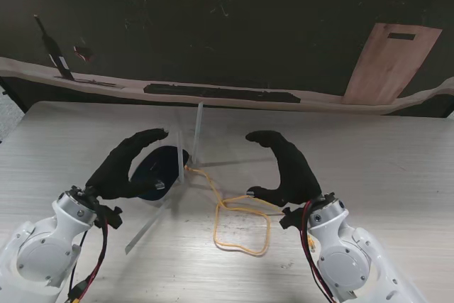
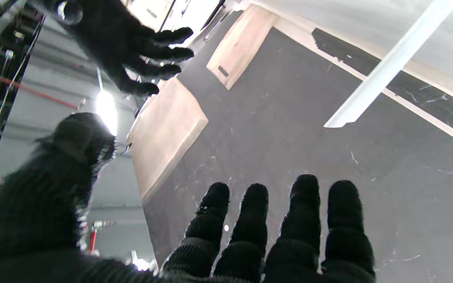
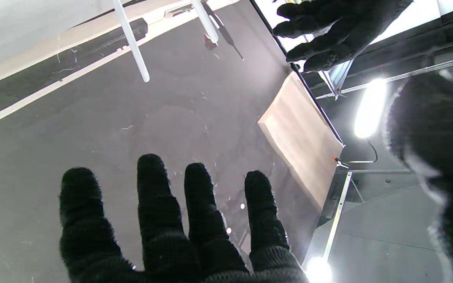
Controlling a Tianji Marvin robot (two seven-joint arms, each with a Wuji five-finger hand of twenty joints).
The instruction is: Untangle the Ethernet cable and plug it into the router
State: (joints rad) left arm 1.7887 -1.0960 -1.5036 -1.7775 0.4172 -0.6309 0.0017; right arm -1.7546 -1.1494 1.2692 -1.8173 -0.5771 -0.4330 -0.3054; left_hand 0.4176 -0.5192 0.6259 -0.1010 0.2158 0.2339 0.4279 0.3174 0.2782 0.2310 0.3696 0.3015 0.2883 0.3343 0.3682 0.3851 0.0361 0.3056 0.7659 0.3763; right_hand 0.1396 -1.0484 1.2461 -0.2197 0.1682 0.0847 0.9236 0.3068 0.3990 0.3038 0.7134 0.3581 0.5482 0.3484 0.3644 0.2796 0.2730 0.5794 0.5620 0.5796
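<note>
A: Hands?

B: My left hand [image 1: 126, 168] is raised over the table [image 1: 397, 175], fingers spread and lightly curled, nothing in it. My right hand [image 1: 284, 168] is the same: fingers apart, arched, holding nothing. The two face each other across the middle of the table. Each wrist camera shows its own four fingers [image 2: 305, 212] splayed against the dark wall, with the other hand in view beyond.

A: Cable?

B: The yellow cable [image 1: 241, 221] lies on the table between my hands, nearer to me than the router. It forms a loose, roughly square loop, with a strand running from the loop up and to the left toward the router. Neither hand touches it. I cannot make out the plug.

A: Router?

B: The router [image 1: 162, 168] is a dark, rounded body on the table, partly hidden under my left fingers. Pale antennas [image 1: 197, 129] stick out from it, one rising away from me, another slanting toward me. Whether the cable end sits in a port, I cannot tell.
</note>
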